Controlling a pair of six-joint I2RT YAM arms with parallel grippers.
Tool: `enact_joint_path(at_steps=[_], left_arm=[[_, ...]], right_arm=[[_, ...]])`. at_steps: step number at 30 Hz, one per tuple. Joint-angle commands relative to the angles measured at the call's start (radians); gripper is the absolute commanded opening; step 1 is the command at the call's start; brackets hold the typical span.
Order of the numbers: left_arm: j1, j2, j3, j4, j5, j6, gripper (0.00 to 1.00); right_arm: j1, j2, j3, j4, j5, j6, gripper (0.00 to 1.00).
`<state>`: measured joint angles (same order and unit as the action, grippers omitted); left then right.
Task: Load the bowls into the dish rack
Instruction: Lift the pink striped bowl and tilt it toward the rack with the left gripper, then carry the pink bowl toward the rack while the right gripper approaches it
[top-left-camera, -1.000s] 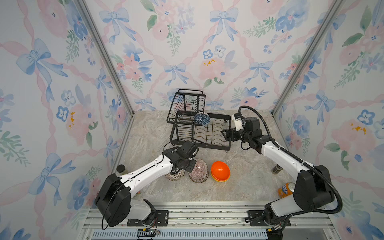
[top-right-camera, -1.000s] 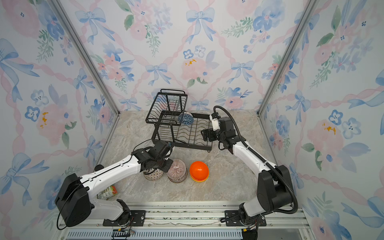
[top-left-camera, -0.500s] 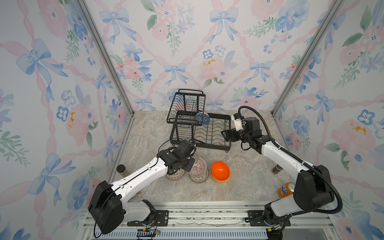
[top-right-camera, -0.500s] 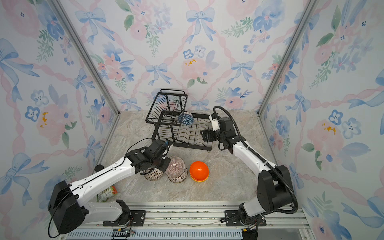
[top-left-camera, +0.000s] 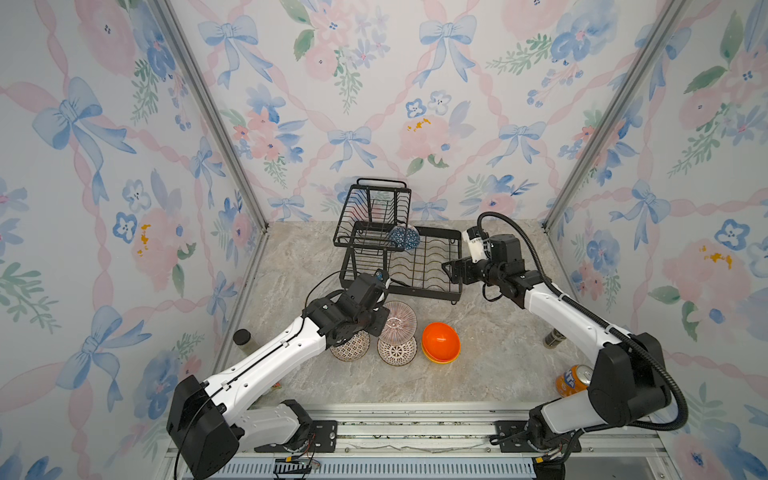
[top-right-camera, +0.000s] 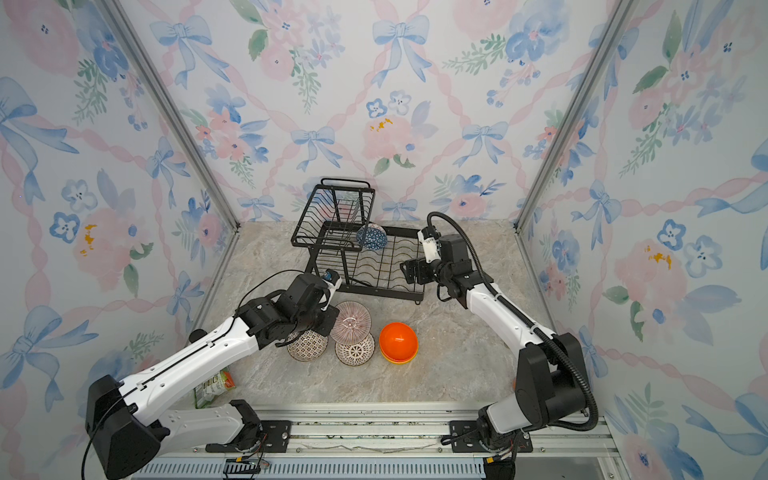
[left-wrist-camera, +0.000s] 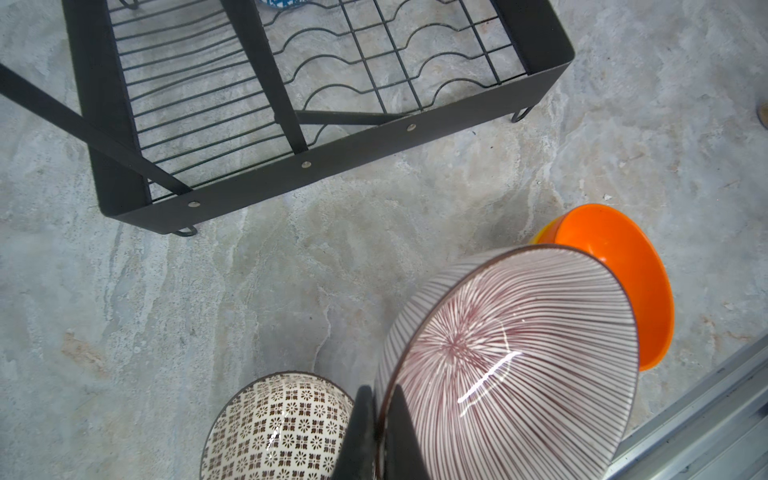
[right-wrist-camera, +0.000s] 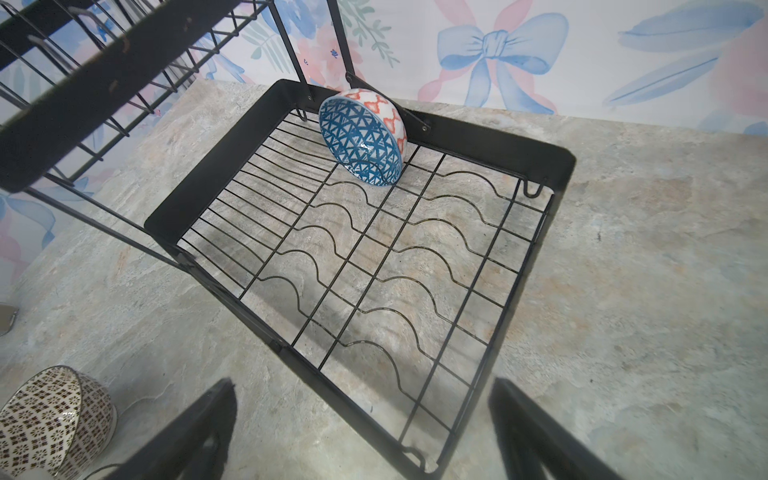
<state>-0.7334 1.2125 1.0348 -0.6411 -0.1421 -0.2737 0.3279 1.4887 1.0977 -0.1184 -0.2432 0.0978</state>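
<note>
Lifted off the lattice bowl (top-left-camera: 397, 352) it rested on a second ago, the pink striped bowl (top-left-camera: 400, 321) now hangs tilted above it, pinched by the left end effector (top-left-camera: 380, 324). The right end effector (top-left-camera: 451, 270) has not shifted and stands spread wide at the black wire dish rack (top-left-camera: 415, 293).

In both top views the blue bowl (top-right-camera: 372, 237) stands on edge in the rack's base beside the raised basket. A glossy orange bowl (top-left-camera: 441, 341) nests in a yellow bowl (top-left-camera: 436, 360) on the marbled bench (top-left-camera: 498, 353).

The left wrist view shows narrow fingers (left-wrist-camera: 361, 432) clamping the pink bowl's rim, fine radial lines inside it, and a second lattice bowl (left-wrist-camera: 278, 428) just beside.

Only the right wrist view shows the blue bowl's red-patterned outside, leaning at the base's far wall above the wavy wires.
</note>
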Motion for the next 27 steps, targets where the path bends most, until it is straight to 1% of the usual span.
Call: enact_joint_path(at_steps=[1, 8, 18, 27], left_arm=[[0.005, -0.015, 0.045, 0.108, 0.001, -0.004, 0.0], [0.028, 0.012, 0.051, 0.241, 0.001, 0.01, 0.0], [0.058, 0.097, 0.059, 0.413, -0.011, 0.041, 0.0], [0.072, 0.139, 0.055, 0.512, -0.002, 0.051, 0.0]], right_arm=[[-0.008, -0.024, 0.043, -0.042, -0.037, 0.012, 0.97], [-0.009, -0.045, 0.086, -0.09, -0.05, 0.025, 0.97], [-0.006, -0.078, 0.133, -0.162, -0.089, 0.039, 0.97], [0.005, -0.148, 0.135, -0.236, -0.119, 0.041, 0.97]])
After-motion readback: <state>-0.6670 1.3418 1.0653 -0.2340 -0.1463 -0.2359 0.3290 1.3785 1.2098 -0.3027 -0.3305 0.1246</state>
